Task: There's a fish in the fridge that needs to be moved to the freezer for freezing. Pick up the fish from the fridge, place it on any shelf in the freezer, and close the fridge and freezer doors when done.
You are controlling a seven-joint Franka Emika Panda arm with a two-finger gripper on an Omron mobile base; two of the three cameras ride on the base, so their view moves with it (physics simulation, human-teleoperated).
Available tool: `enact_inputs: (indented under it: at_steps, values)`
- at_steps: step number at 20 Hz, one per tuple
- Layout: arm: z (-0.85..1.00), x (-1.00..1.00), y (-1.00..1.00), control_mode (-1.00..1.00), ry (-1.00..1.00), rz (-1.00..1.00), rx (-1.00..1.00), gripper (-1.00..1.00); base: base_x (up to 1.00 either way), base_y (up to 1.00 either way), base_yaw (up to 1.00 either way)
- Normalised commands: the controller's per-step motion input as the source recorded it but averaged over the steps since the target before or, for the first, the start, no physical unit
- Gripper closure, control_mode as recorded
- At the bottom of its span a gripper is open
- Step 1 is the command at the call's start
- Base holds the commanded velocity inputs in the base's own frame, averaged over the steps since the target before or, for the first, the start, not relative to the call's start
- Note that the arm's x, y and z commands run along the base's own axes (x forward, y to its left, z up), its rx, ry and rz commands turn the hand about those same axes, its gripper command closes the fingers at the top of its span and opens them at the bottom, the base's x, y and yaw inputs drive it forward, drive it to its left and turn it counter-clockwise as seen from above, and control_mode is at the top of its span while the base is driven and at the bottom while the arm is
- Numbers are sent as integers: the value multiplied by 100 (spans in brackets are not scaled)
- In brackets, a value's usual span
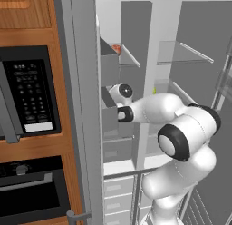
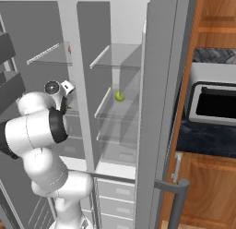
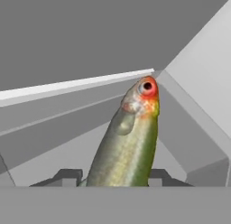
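In the hand view my gripper (image 3: pixel 116 177) is shut on the fish (image 3: pixel 128 142), a green-silver body with a red-orange head pointing up, between the dark fingertips (image 3: pixel 67 175). Behind it lie grey walls and a pale shelf edge (image 3: pixel 76 85). My hand (image 1: pixel 120 91) reaches into the narrow freezer section (image 1: pixel 129 101), beside the grey box-like bins (image 1: pixel 108 67). In the right base view the hand (image 2: pixel 59 88) sits at the freezer's mid height. The wider fridge section (image 2: pixel 117 112) has clear glass shelves. The freezer door (image 1: pixel 84 106) and the fridge door (image 2: pixel 161 108) both stand wide open.
A small green ball (image 2: pixel 120 96) rests on a fridge shelf, and an orange-red item (image 1: pixel 117 49) sits on the upper freezer shelf. A black oven panel (image 1: pixel 29 92) in wood cabinetry flanks the left door. Grey drawers (image 2: pixel 115 191) fill the bottom. A dark counter (image 2: pixel 207 135) lies right.
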Motion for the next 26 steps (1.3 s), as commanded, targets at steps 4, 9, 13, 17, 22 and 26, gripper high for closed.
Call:
enact_inputs:
  at_steps: [4,9,13,17,22,26]
  values:
    - [-18,45,0,-100,0,0,0,100,0,0,0]
    - [-43,43,0,-100,0,0,-2,100,0,0,0]
    - [-48,49,0,-100,0,0,-3,100,0,0,0]
    - [-49,53,0,-100,0,0,-3,100,0,0,0]
    - [-50,31,7,-100,-1,0,-4,-100,0,0,0]
    - [-28,-6,0,-100,-4,1,0,-100,0,0,0]
